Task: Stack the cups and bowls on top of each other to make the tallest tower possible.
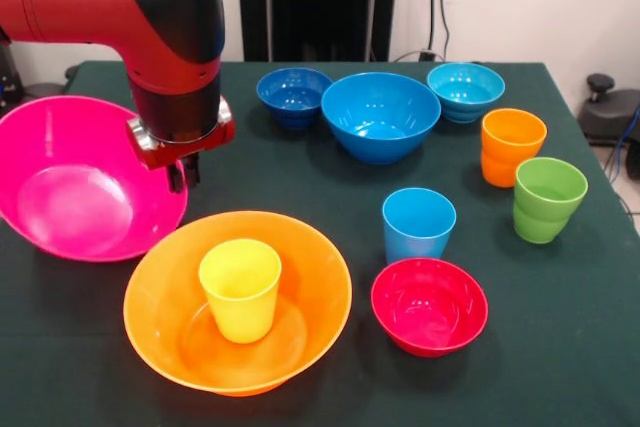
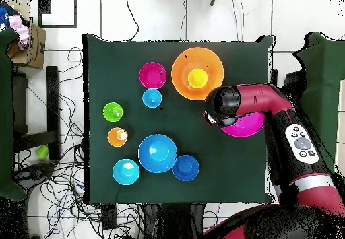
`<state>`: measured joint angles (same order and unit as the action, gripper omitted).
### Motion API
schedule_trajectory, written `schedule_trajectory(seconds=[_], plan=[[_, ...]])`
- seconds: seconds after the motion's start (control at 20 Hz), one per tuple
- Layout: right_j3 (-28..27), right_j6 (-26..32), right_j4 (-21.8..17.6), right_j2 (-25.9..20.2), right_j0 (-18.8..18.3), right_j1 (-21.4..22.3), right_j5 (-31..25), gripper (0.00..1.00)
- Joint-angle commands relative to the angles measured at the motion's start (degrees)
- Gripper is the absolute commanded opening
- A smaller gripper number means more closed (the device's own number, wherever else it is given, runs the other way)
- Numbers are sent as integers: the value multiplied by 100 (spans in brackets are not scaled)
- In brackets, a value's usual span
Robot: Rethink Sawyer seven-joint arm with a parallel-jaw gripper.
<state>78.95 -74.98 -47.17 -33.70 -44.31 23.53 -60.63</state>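
- A dark green table [image 1: 560, 347] holds bowls and cups, with a red and black robot arm [image 1: 120, 7] reaching in from above.
- The gripper [image 1: 183, 175] sits at the rim of the large pink bowl [image 1: 70, 192]. Its dark fingers close on that rim and the bowl hangs tilted, its opening turned toward the viewer.
- In the overhead view the arm hides most of the pink bowl, which shows just beside the large orange bowl [image 2: 185, 81].
- The large orange bowl rests on the table in the front view, and the yellow cup [image 1: 240, 289] stands upright inside it, at its middle.
- The light-blue cup [image 1: 418, 224] stands upright just behind the small red bowl [image 1: 429, 305].
- Farther back, a row of three bowls: small dark blue bowl [image 1: 293, 95], medium blue bowl [image 1: 380, 115], small cyan bowl [image 1: 465, 90].
- The orange cup [image 1: 511, 146] and green cup [image 1: 547, 198] stand near each other at the table's right side in the front view.
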Motion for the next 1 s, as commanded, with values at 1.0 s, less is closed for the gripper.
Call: schedule_trajectory(seconds=[1.0], plan=[[-218,1571,233,-191,734,1347,-2167,0]])
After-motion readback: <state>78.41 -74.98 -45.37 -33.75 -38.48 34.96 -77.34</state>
